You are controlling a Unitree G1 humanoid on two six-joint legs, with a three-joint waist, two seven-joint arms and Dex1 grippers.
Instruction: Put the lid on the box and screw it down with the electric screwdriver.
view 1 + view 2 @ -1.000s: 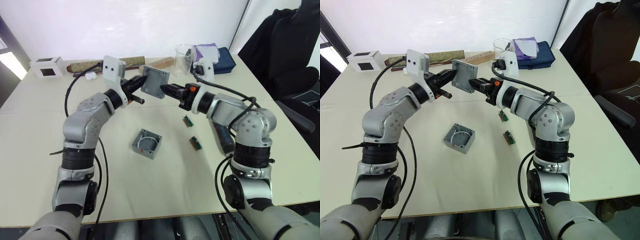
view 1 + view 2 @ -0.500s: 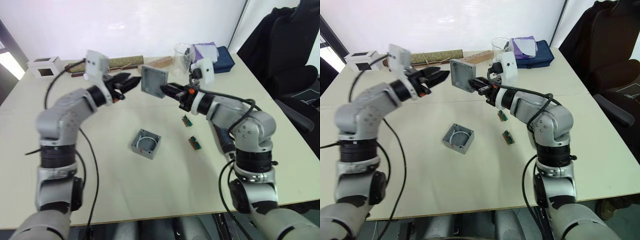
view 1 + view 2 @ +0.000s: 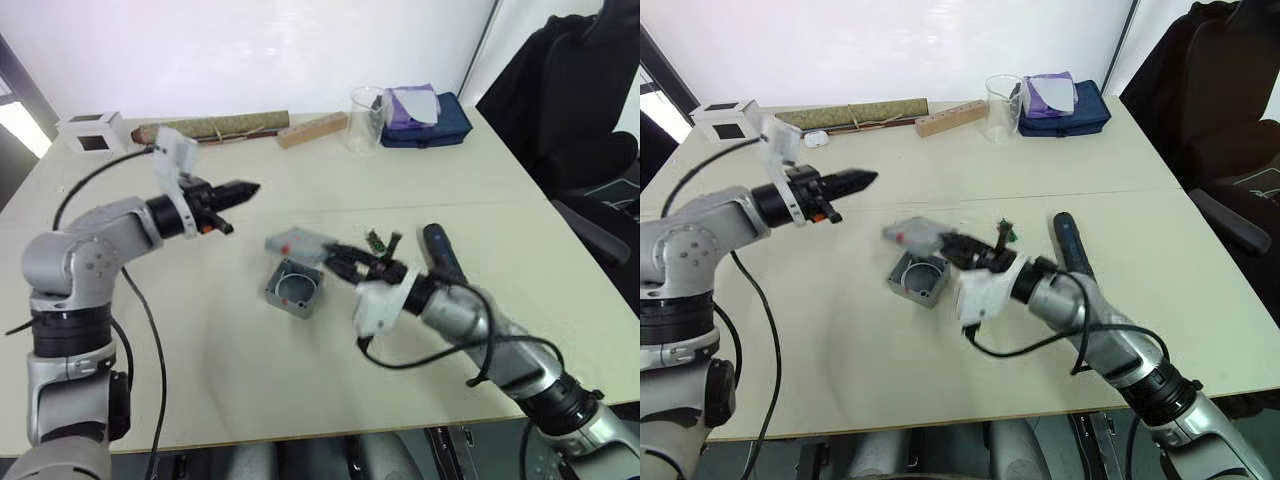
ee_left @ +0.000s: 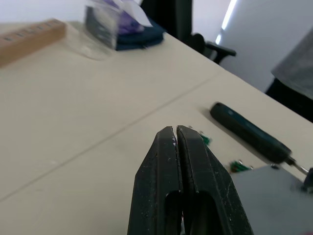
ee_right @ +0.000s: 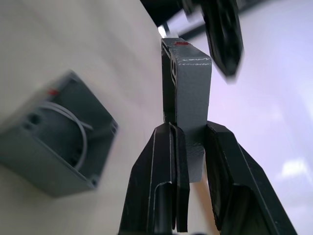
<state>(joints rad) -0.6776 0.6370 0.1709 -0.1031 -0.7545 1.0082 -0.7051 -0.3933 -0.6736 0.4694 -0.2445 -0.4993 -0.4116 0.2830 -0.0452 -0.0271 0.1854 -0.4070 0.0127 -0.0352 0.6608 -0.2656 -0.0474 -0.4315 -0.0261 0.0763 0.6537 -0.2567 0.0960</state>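
Observation:
My right gripper (image 3: 338, 256) is shut on the grey lid (image 3: 296, 243), holding it roughly flat just above and behind the box (image 3: 295, 287). The right wrist view shows the lid (image 5: 188, 98) clamped between the fingers, with the open box (image 5: 54, 132) beside it, white ring inside. The box sits open on the table centre. My left gripper (image 3: 247, 187) is shut and empty, raised to the left of the lid and apart from it; its closed fingertips (image 4: 176, 134) show in the left wrist view. The electric screwdriver (image 3: 441, 259) lies on the table right of the box.
Small green circuit pieces (image 3: 376, 240) lie near the screwdriver. Along the far edge are a white cube (image 3: 90, 132), a rolled olive mat (image 3: 215, 126), a wooden block (image 3: 313, 129), a clear cup (image 3: 368, 118) and a dark blue pouch (image 3: 432, 118). A black chair (image 3: 580, 110) stands at the right.
The right gripper carried the lid down from mid-air to just over the box. The left gripper closed and drew back to the left, lower than before.

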